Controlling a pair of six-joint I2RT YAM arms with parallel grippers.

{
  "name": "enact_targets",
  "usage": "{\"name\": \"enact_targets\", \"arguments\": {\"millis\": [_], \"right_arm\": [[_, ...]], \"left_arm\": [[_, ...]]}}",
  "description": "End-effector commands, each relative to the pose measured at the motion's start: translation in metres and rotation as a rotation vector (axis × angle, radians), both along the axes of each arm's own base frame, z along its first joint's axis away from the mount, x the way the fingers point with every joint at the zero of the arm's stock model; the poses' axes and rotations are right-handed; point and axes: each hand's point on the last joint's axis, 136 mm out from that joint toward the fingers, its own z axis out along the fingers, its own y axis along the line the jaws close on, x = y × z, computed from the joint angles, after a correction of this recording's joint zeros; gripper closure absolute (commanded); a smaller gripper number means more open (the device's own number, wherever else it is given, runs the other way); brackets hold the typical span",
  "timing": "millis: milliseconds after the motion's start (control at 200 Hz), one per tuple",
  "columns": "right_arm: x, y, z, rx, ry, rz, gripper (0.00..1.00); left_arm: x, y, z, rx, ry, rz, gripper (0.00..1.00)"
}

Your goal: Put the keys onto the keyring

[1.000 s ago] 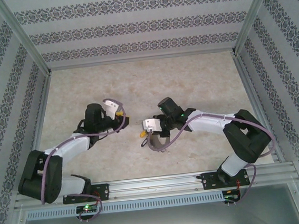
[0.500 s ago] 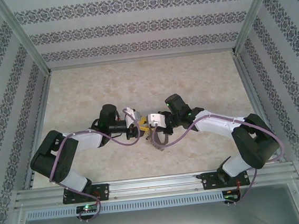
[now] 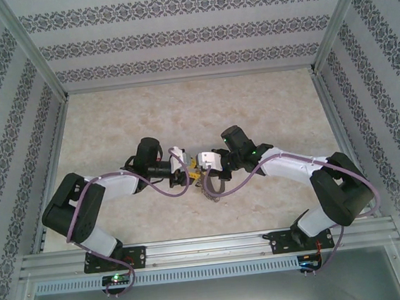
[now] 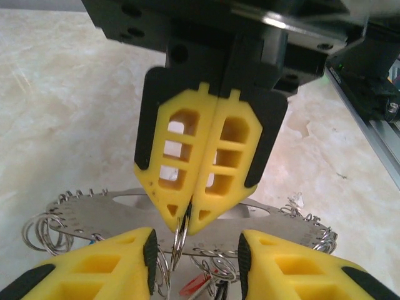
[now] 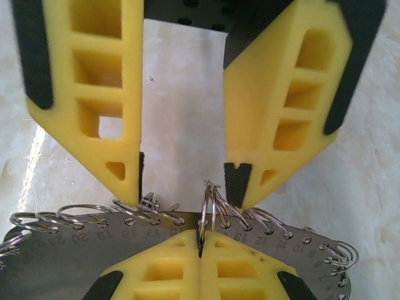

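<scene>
The keyring (image 5: 75, 244) is a curved silvery plate with numbered holes, fringed with several small split rings; it also appears as the keyring (image 4: 94, 215) in the left wrist view. My right gripper (image 5: 200, 242) is shut on one split ring (image 5: 209, 209) near hole 14, and the plate hangs from it above the table. My left gripper (image 4: 197, 247) is open, its fingers either side of that ring (image 4: 179, 240) and facing the right gripper (image 4: 185, 225) tip to tip. A red key head (image 4: 192, 286) hangs below the plate. From above, both grippers (image 3: 193, 166) meet at mid-table.
The marble-patterned tabletop (image 3: 197, 115) lies under both arms. Patterned walls and aluminium rails (image 3: 195, 246) enclose it. A purple cable (image 3: 162, 187) loops beside the left wrist. The far half of the table has free room.
The left arm swung right and slightly back until its open fingers met the right gripper. The right gripper rose slightly with the plate. In the last half second, little moved.
</scene>
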Motion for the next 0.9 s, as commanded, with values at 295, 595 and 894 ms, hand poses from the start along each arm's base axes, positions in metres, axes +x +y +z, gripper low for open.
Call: {"name": "enact_targets", "arguments": {"millis": [295,595,894], "right_arm": [[-0.005,0.005,0.016,0.061,0.001,0.031,1.0],[-0.006,0.007,0.017,0.068,0.006,0.039,1.0],[-0.008,0.007,0.011,0.052,0.015,0.04,1.0]], "left_arm": [[-0.002,-0.004,-0.003,0.026,-0.054,-0.052,0.76],[0.002,-0.007,-0.012,0.064,-0.064,-0.039,0.85],[0.004,-0.013,-0.021,0.111,-0.078,-0.027,1.0]]}}
